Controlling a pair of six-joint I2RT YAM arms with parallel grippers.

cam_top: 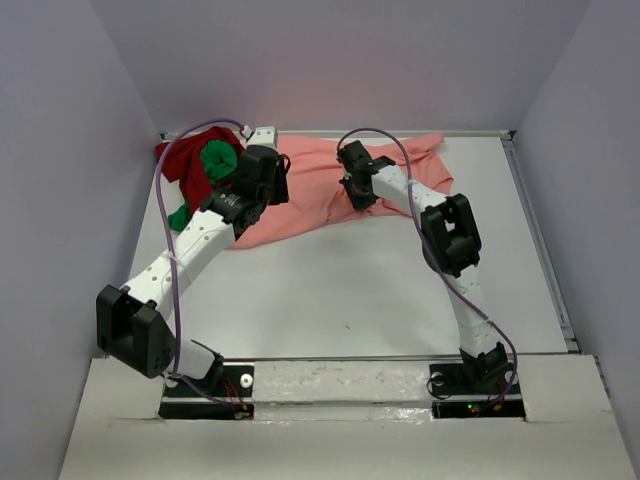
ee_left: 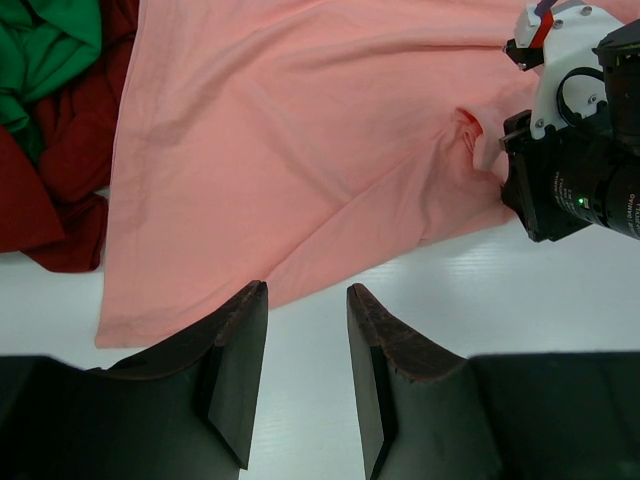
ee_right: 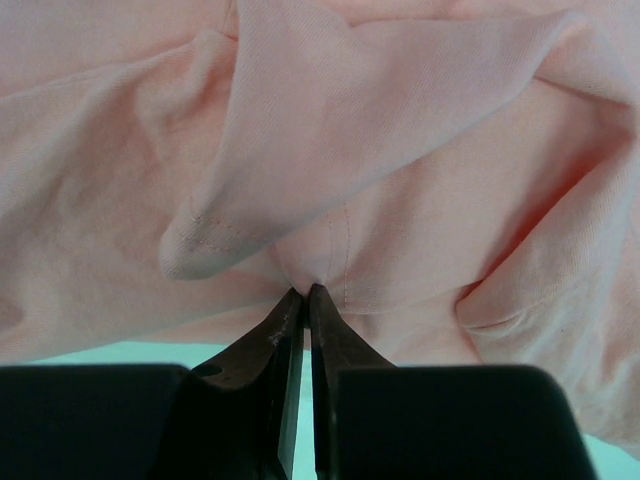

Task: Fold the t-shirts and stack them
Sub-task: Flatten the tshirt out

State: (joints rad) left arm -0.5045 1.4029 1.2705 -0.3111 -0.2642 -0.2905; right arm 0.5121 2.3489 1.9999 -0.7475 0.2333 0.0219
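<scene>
The salmon-pink t-shirt (cam_top: 318,195) lies spread and creased across the back of the table. My right gripper (ee_right: 305,292) is shut on a pinched fold of the salmon-pink t-shirt (ee_right: 400,150) near a stitched seam, and from above the right gripper (cam_top: 358,192) sits over the shirt's middle. My left gripper (ee_left: 307,292) hangs open just off the pink shirt's (ee_left: 300,130) near hem, with only bare table between its fingers. The dark red t-shirt (cam_top: 180,160) and the green t-shirt (cam_top: 216,160) are bunched together at the back left, also seen as dark red (ee_left: 60,170) and green (ee_left: 50,50) cloth.
The white table (cam_top: 350,290) runs from the shirts to the arm bases. Grey walls close in the back and both sides, with a raised rim (cam_top: 540,240) along the right edge. The right arm's wrist (ee_left: 575,150) shows in the left wrist view.
</scene>
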